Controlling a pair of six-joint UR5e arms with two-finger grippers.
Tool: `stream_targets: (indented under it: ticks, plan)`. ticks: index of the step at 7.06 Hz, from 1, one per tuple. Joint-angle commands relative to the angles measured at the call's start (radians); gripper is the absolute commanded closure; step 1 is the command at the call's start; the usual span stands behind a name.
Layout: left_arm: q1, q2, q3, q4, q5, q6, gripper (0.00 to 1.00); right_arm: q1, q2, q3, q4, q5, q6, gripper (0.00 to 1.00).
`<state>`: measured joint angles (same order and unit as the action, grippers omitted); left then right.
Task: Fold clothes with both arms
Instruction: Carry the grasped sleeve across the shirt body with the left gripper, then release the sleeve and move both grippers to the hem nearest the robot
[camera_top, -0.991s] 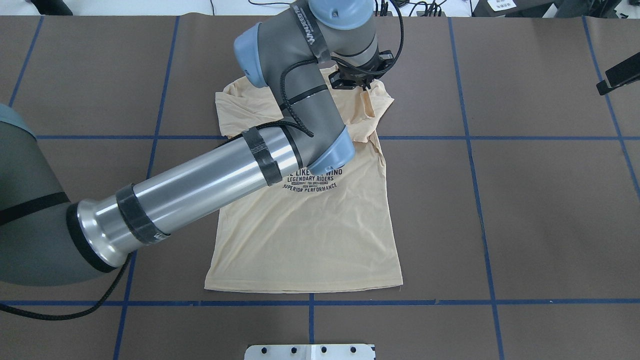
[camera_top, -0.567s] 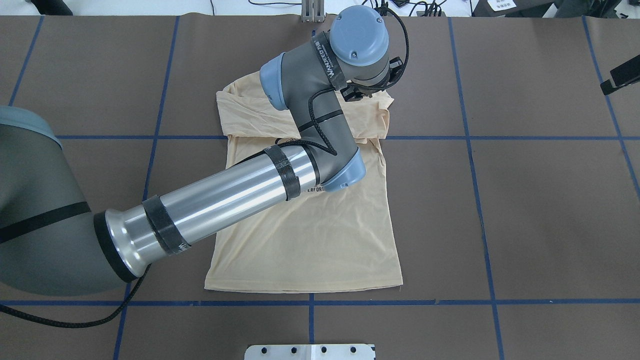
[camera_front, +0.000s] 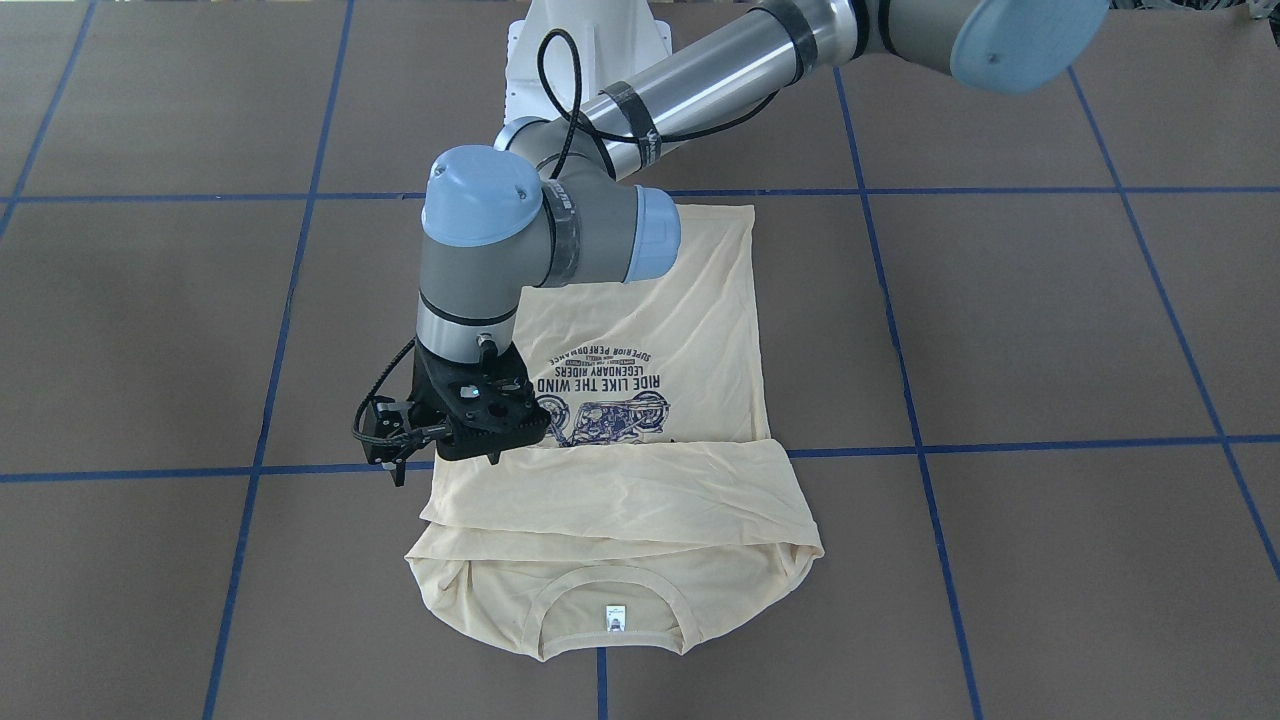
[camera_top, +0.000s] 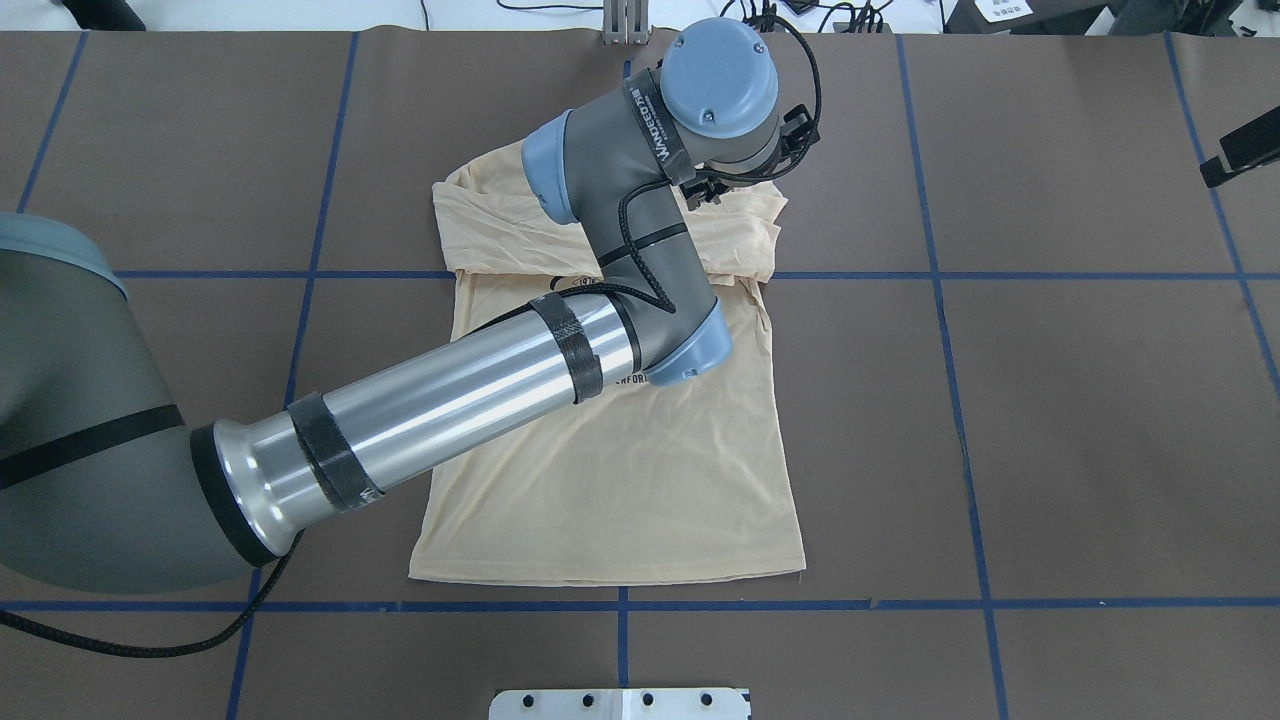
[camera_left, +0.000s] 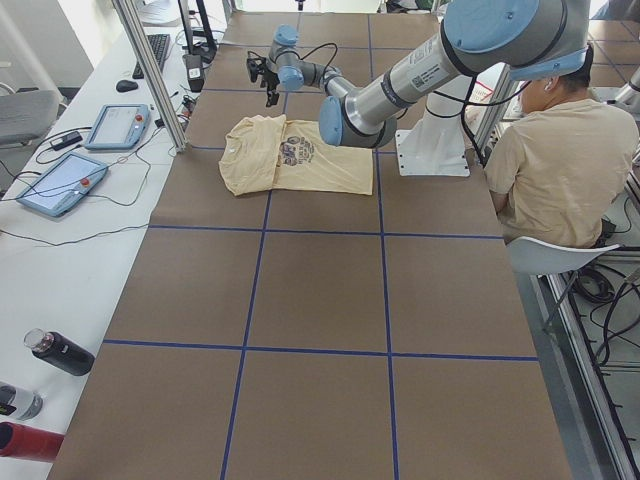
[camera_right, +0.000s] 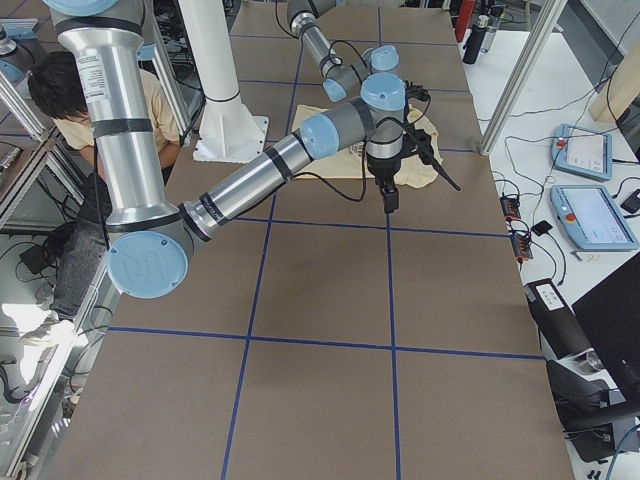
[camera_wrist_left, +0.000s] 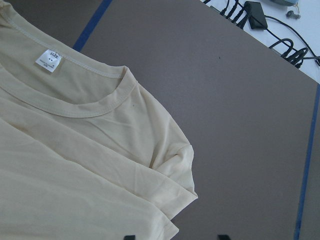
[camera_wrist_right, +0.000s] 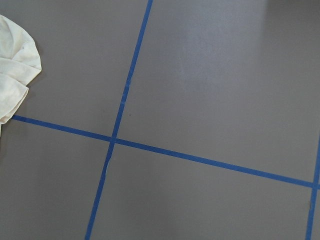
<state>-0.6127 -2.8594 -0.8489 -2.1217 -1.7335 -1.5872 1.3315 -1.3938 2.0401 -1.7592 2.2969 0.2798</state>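
Left gripper (camera_front: 478, 440): black, two-fingered, spread wide and empty, poised above the shirt's folded shoulder end.
Right gripper (camera_right: 389, 200): black, hanging over bare desk beside the shirt; cannot tell its spread.
T-shirt (camera_front: 640, 330): thin cream-yellow cotton with a navy print, flat at mid-desk, hem toward the robot's edge.
Desk (camera_front: 1000, 330): brown with a blue tape grid.

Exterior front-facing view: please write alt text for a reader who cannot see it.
A pale yellow T-shirt lies flat on a brown table with blue tape lines, collar nearest the camera, cloth folded across its shoulders. The left arm reaches in from the top right; its tool hangs above the shirt's edge.
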Motion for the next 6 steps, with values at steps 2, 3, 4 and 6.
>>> stream_targets:
  ticks: [2,3,4,6]
  plan:
    - [-0.006,0.25,-0.405,0.183,-0.104,0.23,0.01,-0.062,0.007,0.046,0.045,-0.007,0.218,0.0]
    - [-0.006,0.397,-0.6,0.236,-0.104,0.302,0.0,-0.13,-0.001,0.06,0.138,-0.037,0.366,0.0]
    - [-0.013,0.552,-0.784,0.252,-0.104,0.39,0.0,-0.214,-0.007,0.078,0.2,-0.095,0.503,0.0]
    - [-0.015,0.811,-1.057,0.244,-0.106,0.453,0.0,-0.439,-0.008,0.178,0.207,-0.283,0.75,0.0]
